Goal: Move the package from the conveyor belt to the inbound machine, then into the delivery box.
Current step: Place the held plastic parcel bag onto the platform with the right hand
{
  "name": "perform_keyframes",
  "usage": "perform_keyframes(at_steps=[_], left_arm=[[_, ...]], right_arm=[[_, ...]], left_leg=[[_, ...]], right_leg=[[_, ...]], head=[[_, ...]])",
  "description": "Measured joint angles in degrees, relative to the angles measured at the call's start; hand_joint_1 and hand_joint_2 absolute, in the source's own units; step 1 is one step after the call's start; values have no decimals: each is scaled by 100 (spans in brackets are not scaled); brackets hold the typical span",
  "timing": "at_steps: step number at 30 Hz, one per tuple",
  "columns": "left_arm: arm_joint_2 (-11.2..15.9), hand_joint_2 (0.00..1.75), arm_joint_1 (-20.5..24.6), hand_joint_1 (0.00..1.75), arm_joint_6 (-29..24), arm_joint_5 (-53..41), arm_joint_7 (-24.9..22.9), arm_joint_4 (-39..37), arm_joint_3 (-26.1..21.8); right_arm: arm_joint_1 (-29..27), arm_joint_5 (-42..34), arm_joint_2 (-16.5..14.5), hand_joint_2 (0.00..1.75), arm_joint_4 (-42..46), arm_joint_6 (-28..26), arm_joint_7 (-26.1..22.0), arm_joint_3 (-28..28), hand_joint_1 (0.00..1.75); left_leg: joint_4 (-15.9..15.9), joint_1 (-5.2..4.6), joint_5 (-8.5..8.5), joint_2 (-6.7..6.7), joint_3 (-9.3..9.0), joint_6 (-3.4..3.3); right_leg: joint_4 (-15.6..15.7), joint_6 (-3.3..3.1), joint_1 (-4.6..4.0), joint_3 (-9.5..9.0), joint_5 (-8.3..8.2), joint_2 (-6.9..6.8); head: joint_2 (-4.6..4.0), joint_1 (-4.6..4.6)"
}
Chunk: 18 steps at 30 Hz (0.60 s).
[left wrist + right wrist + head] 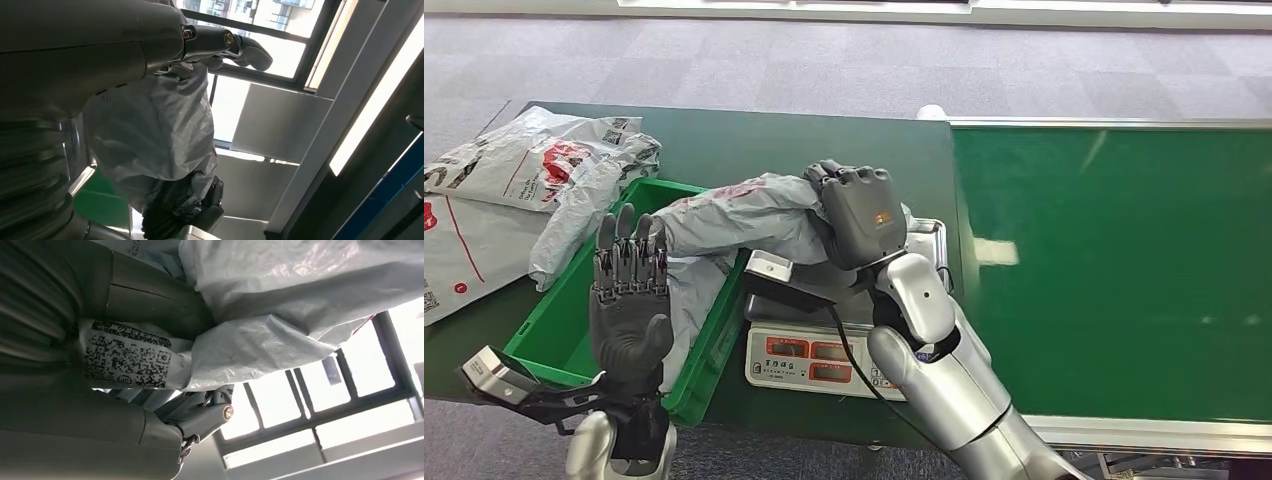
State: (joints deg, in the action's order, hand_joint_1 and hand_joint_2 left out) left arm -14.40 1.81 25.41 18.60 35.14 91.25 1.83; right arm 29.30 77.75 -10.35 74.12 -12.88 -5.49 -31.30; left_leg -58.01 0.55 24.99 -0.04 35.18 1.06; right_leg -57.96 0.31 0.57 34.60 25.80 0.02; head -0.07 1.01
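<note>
A grey plastic package (734,218) hangs from my right hand (856,212), which grips its end above the scale-like inbound machine (824,358). The package's loose end drapes down over the rim of the green delivery box (549,320). In the right wrist view the package (280,315), with a black code label (127,361), is clamped between my thumb and fingers (205,412). My left hand (629,290) stands upright over the box with fingers straight and apart, holding nothing. The left wrist view has the package (155,130) hanging beside the left hand (225,45).
Several white and grey mail bags (519,170) lie on the dark green table (754,140) left of the box. The green conveyor belt (1114,260) runs along the right. Grey carpet lies beyond the table.
</note>
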Motion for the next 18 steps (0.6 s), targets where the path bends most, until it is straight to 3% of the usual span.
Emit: perform_keyframes(at_steps=[15, 16, 18], left_arm=[[107, 175, -197, 0, -195, 46, 105, 27, 73], [112, 175, -208, 0, -208, 52, 108, 32, 77], [116, 175, -233, 0, -228, 56, 110, 46, 87]], right_arm=[[50, -92, -65, 175, -308, 40, 13, -337, 175], [50, -91, -68, 175, -311, 45, 20, -338, 131], [50, -87, -73, 87, -311, 47, 27, -341, 44]], left_leg=[[0, 0, 0, 1, 1, 1], [0, 0, 0, 1, 0, 1], [0, -1, 0, 1, 0, 1]], right_leg=[[0, -1, -6, 1, 0, 0], [0, -1, -6, 1, 0, 0], [0, -1, -6, 1, 0, 0]], head=[[0, 1], [0, 1], [0, 1]])
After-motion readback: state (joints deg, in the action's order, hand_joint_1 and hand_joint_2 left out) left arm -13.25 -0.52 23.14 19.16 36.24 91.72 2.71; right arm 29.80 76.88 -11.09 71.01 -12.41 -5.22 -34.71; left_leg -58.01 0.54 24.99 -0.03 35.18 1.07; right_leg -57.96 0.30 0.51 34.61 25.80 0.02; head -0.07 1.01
